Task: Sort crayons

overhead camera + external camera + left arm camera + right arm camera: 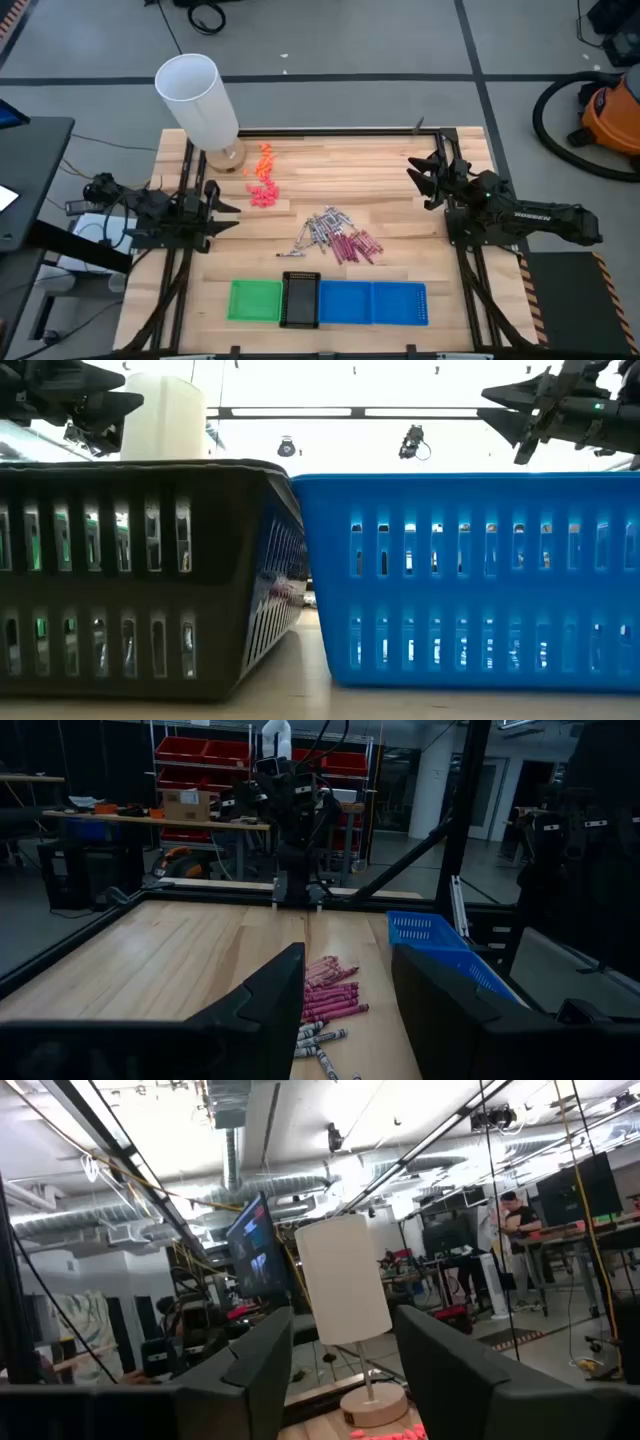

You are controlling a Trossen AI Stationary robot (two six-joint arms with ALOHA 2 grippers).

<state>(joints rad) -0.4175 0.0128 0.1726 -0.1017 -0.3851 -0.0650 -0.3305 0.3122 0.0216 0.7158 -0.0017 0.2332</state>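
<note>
From above we see the crayons (pixel 335 236) heaped mid-table, above the trays (pixel 372 303) — the left gripper (pixel 222 207) and right gripper (pixel 417 176) hang apart at either side, holding nothing. Through the left wrist camera the crayons (pixel 328 1003) lie beyond spread fingers (pixel 270 1000); the right wrist camera faces a lamp (pixel 345 1285) — fingers parted.

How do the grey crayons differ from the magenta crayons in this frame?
The grey crayons are silver-grey and scattered at mixed angles; the magenta crayons are pink-red and lie mostly side by side. The grey crayons sit nearer the left arm's side, the magenta crayons nearer the right arm's. Both are thin short sticks lying loose on the wooden table, outside the trays.
</note>
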